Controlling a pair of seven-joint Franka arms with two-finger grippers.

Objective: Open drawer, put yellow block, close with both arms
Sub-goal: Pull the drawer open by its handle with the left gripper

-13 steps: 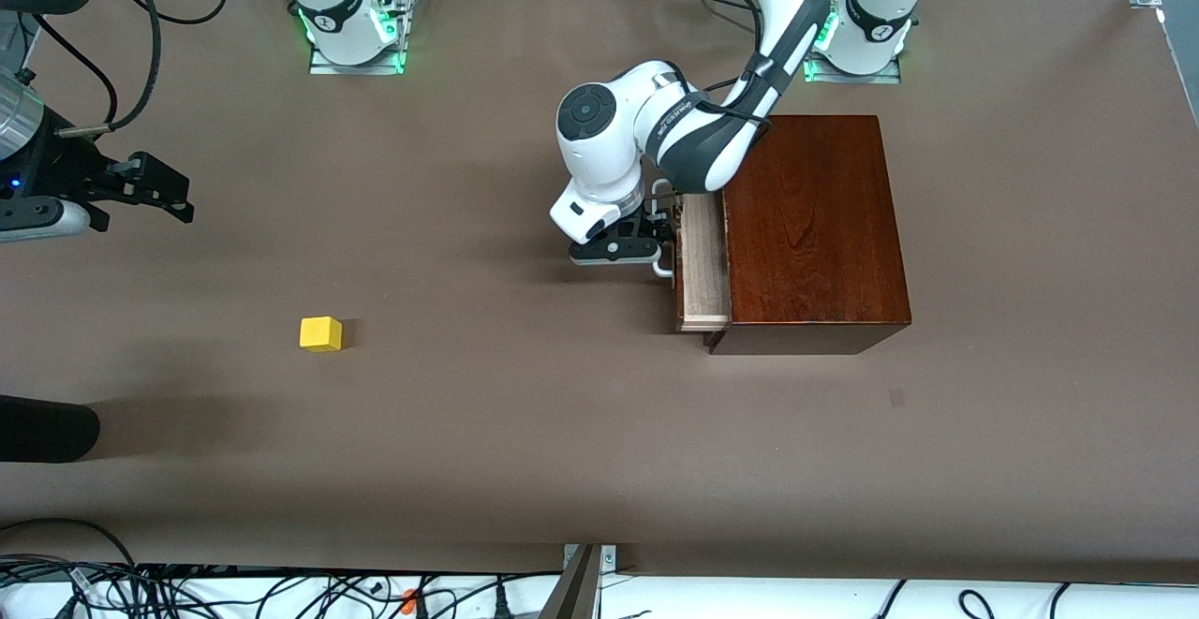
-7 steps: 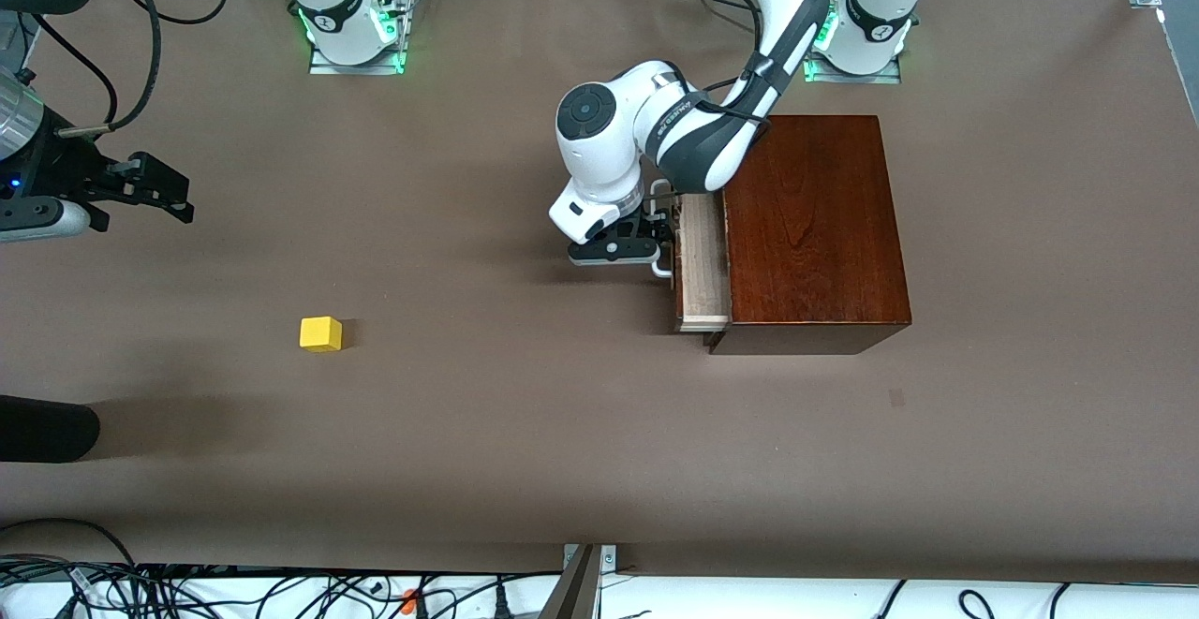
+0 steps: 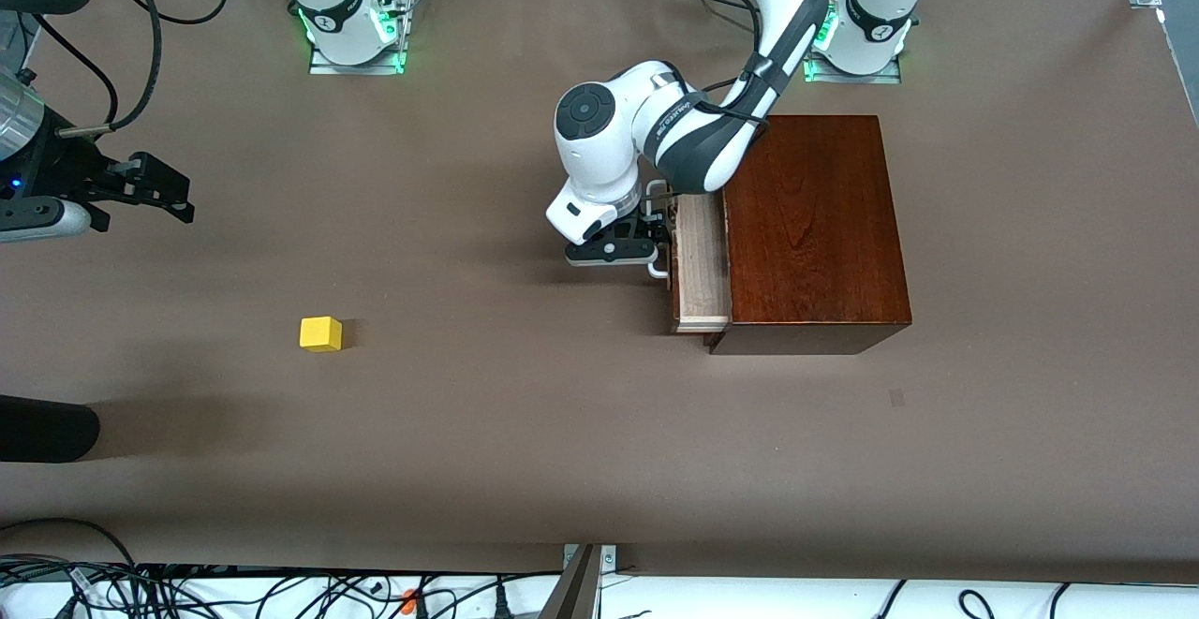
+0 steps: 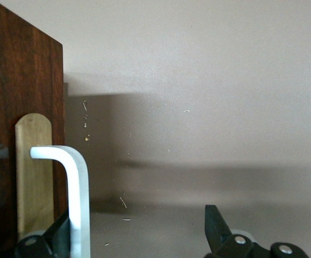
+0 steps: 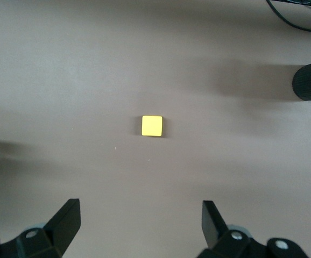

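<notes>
While drawer (image 3: 701,263) is being drawn slightly farther from box (image 3: 813,226), handle (image 4: 72,199) is being hooked by open left gripper (image 3: 618,246); right gripper (image 5: 139,226), fingers spread, empty, is waiting over yellow block (image 3: 320,333).

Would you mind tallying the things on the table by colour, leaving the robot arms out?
Yellow: 1, the yellow block.
Dark reddish-brown: 1, the wooden box with its drawer partly out.
Black: 1, the cylinder at the left edge.
Total: 3.

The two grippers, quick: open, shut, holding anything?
Left gripper: open, fingers around the drawer handle.
Right gripper: open, holding nothing.
</notes>
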